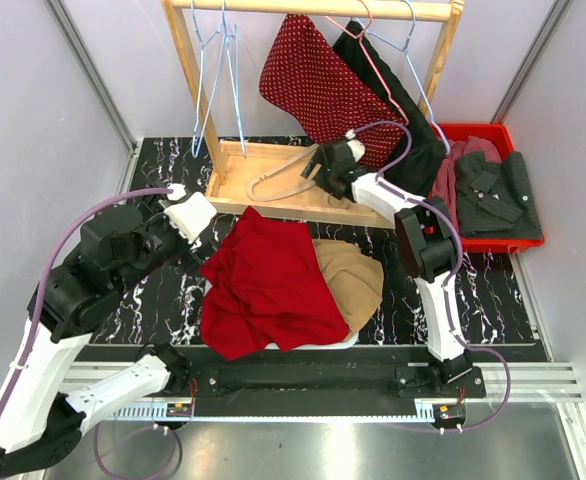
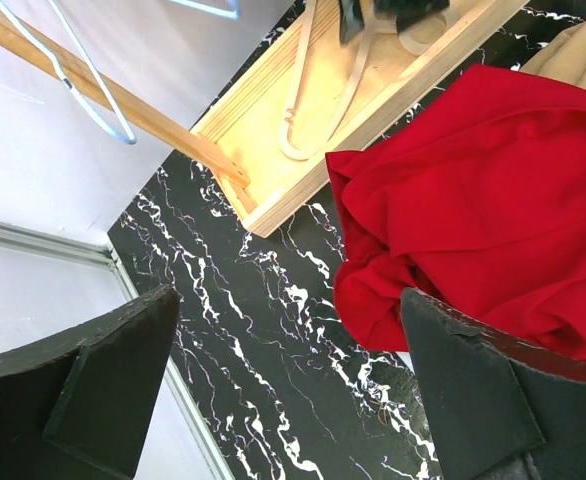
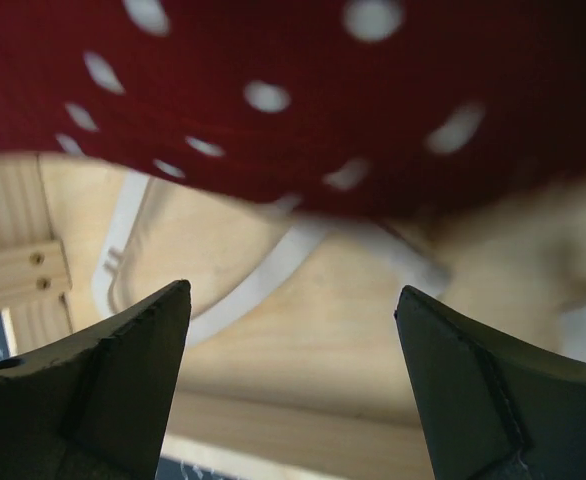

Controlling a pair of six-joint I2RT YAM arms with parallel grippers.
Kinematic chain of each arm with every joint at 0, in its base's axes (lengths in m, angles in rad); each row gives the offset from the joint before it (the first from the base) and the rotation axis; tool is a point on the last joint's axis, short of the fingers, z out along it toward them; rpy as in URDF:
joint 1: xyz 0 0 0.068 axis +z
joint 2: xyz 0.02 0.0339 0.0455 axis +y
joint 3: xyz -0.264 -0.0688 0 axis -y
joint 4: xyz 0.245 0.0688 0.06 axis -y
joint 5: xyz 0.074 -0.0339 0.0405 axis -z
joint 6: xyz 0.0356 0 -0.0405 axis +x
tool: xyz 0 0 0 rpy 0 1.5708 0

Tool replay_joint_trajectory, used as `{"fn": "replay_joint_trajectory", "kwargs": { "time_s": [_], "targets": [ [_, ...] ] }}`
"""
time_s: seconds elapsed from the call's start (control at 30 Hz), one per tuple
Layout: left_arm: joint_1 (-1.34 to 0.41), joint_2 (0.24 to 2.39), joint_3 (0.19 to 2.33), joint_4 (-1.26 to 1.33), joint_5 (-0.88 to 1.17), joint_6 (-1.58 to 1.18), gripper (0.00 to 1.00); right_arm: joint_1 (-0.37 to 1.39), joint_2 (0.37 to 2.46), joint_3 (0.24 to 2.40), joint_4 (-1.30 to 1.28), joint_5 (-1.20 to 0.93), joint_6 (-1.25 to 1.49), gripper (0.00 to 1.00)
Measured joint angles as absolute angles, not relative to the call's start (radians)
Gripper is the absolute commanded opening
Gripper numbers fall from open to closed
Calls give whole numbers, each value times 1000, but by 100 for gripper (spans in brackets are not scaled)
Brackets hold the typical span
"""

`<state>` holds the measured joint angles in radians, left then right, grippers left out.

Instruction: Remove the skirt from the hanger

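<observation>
Right wrist view showed the right gripper (image 3: 291,300), jaws apart and empty, just below the hem of the dotted skirt (image 3: 273,60), which hung slantwise from its hanger (image 1: 361,28) above and ahead, much nearer than the wide-open left gripper (image 2: 288,295).

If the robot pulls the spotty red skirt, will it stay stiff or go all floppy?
Probably floppy: the polka-dot skirt hangs crooked and draped from its pink hanger. Likely light, since thin wire holds it; may swing when tugged.
</observation>
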<state>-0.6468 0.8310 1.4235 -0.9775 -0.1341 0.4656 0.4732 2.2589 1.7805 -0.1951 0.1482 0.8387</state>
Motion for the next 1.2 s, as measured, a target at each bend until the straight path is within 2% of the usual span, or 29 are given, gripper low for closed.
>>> {"fn": "replay_joint_trajectory", "kwargs": {
  "time_s": [0.27, 0.6, 1.0, 1.2],
  "targets": [
    [-639, 838, 1413, -978, -127, 463, 99, 411, 2266, 1792, -189, 101, 823, 89],
    [-627, 839, 1405, -978, -124, 463, 99, 390, 2403, 1966, -151, 73, 801, 85],
    [-617, 839, 1385, -978, -124, 462, 99, 365, 2395, 1866, -108, 88, 764, 85],
    [-614, 839, 1385, -978, -120, 462, 99, 364, 2412, 1877, -74, 72, 770, 78]
  ]
}}
